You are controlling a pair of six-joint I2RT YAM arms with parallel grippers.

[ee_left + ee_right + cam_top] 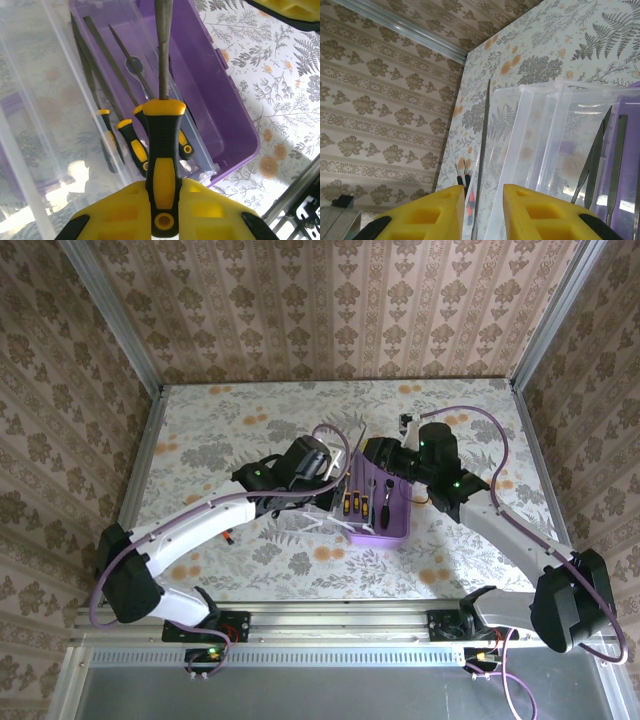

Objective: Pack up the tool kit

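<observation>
Top external view: the flowered bench (220,420) carries everything, and the two arms reach in from the near edge and meet over its middle. The purple box (395,528) of the tool kit lies there, between the two pincers, and its clear lid (45,100) stands open on the left side. A few slim tools (131,140) with yellow-and-black handles lie side by side inside the box. In the left wrist view, the left pincer (162,189) is clamped on the handle of one more tool (162,150), whose grey shaft points away over the box. In the right wrist view, the right pincer (484,192) has its fingers (445,210) a narrow gap apart. A thin metal shaft (485,140) stands in that gap, and whether it touches a finger I cannot tell.
</observation>
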